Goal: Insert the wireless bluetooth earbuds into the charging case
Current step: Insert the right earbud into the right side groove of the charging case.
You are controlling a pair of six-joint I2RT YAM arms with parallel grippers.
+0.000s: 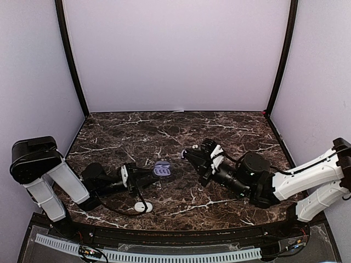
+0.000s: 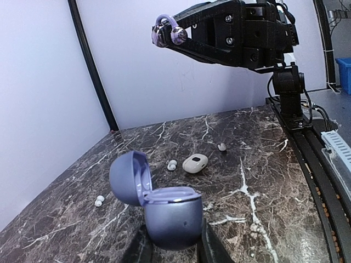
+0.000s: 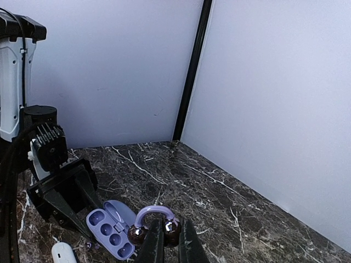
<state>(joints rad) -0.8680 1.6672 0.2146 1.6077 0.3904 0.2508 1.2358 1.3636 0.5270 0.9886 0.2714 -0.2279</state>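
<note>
An open lavender charging case [image 2: 170, 213] is held upright above the marble with its lid [image 2: 127, 178] swung left, and my left gripper [image 2: 173, 238] is shut on its lower body. From above the case [image 1: 162, 169] sits at the left gripper's tips [image 1: 149, 174]. My right gripper [image 3: 171, 233] is shut on a lavender clip earbud [image 3: 156, 211], two dark balls joined by an arch, gripping one ball. It hangs in the air above and to the right of the case [image 3: 109, 234], whose wells show empty. The left wrist view shows the held earbud [image 2: 167, 32] high up.
A shut white case [image 2: 195, 163] lies behind the lavender one, with a white earbud [image 2: 172, 164] beside it, another [image 2: 222, 147] farther back and one [image 2: 99, 200] at the left. From above the white case [image 1: 143, 207] lies near the front edge. Walls enclose the table.
</note>
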